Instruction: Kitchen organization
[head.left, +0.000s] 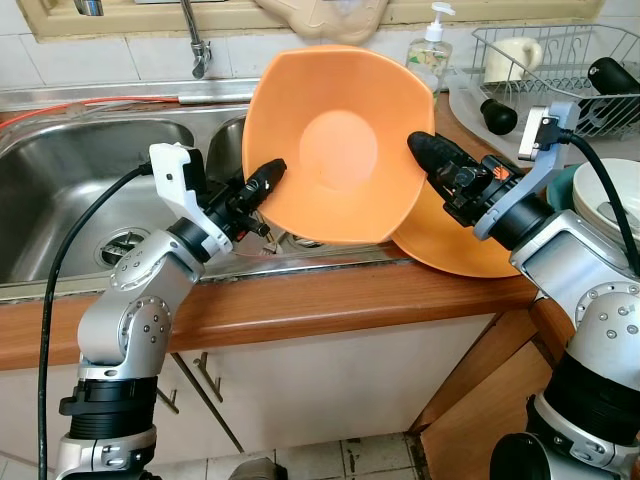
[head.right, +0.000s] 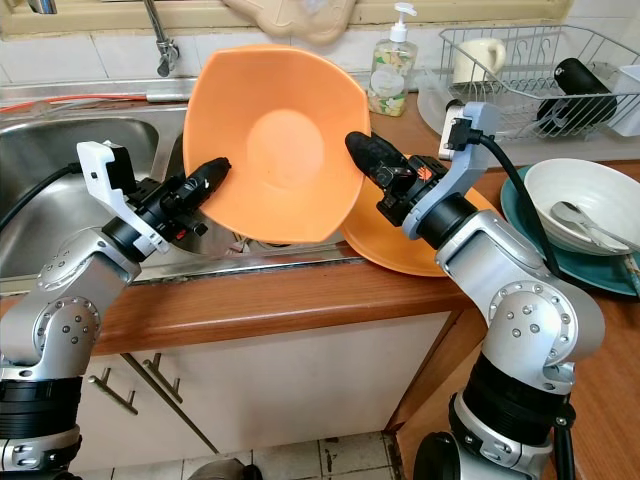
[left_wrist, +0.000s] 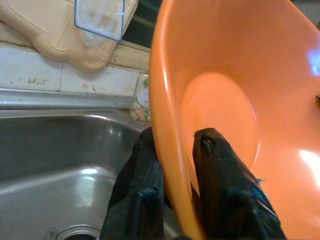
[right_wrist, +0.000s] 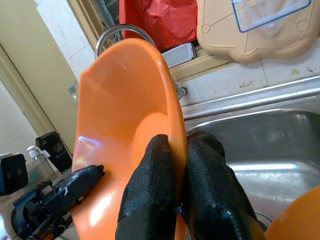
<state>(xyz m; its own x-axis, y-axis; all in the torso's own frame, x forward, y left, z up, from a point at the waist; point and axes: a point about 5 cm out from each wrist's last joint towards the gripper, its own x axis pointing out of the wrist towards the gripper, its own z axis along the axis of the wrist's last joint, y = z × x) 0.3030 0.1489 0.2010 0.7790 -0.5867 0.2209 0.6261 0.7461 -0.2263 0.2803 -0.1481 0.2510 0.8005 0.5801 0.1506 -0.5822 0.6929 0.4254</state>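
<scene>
Both claws, left (head.left: 268, 178) & right (head.left: 425, 150), pinch bowl (head.left: 335, 140) rims over sink (head.left: 90, 170); uneven pull = slip, drop.

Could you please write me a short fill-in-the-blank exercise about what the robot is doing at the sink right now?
1. Both grippers grip the rim of the same ____ bowl, held on edge above the sink.
2. The left gripper and the right gripper clamp ____ sides of the bowl.
3. A soap bottle stands beside the dish ____.
4. A white bowl sits on a ____ plate.

Missing words: orange; opposite; rack; teal
</scene>
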